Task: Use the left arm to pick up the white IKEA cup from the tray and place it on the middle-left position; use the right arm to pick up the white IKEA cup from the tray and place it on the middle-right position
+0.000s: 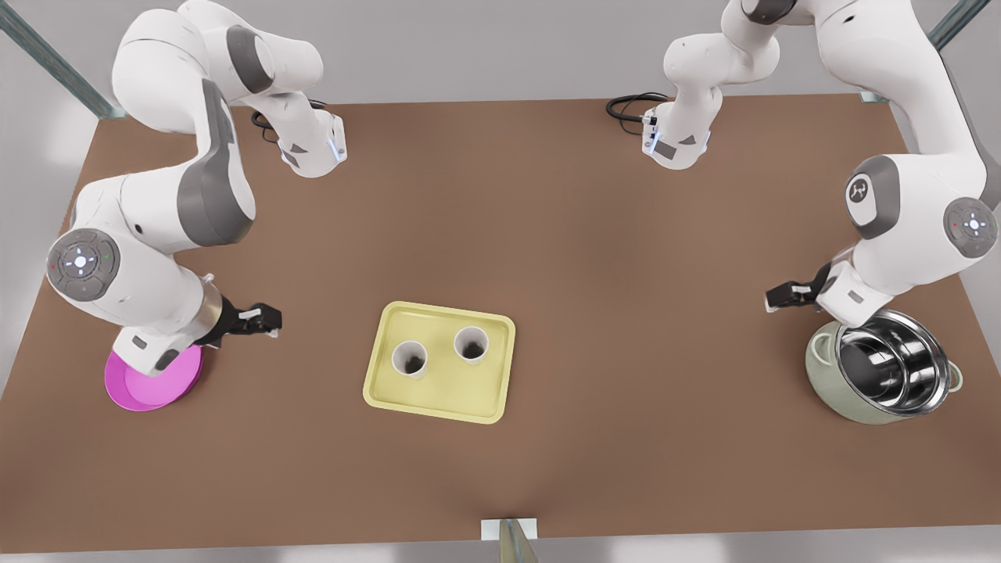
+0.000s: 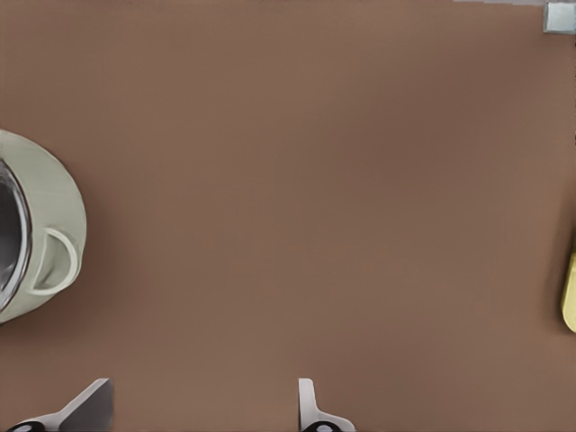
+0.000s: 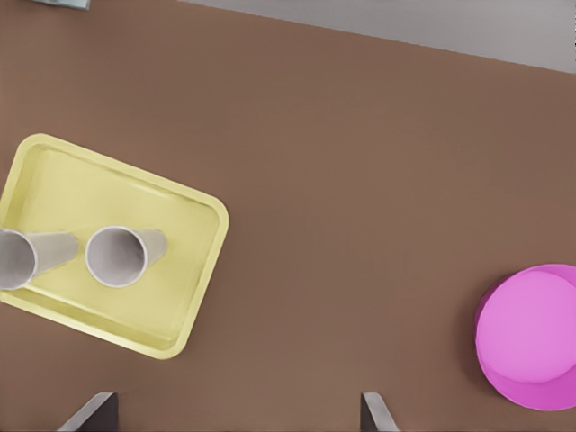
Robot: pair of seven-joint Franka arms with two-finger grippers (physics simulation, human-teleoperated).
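Note:
Two white cups stand upright on the pale-yellow tray point(image 1: 438, 400) in the middle of the brown table, one point(image 1: 410, 358) toward the front view's left, the other point(image 1: 471, 344) toward its right. The right wrist view shows the tray point(image 3: 63, 171) with the first cup point(image 3: 117, 256) and the second cup point(image 3: 16, 259) at the picture's edge. My right gripper point(image 1: 266, 319) hovers open on the front view's left, well apart from the tray; its fingertips point(image 3: 378, 416) hold nothing. My left gripper point(image 1: 782, 297) hovers open on the front view's right, its fingertips point(image 2: 310, 409) over bare table. The tray's edge point(image 2: 570, 292) shows far off.
A round magenta plate point(image 1: 148, 387) lies under the right arm's wrist, also seen from that wrist point(image 3: 531, 333). A pale-green pot point(image 1: 884, 367) with a steel inside sits by the left gripper point(image 2: 36, 225). Bare brown tabletop stretches on both sides of the tray.

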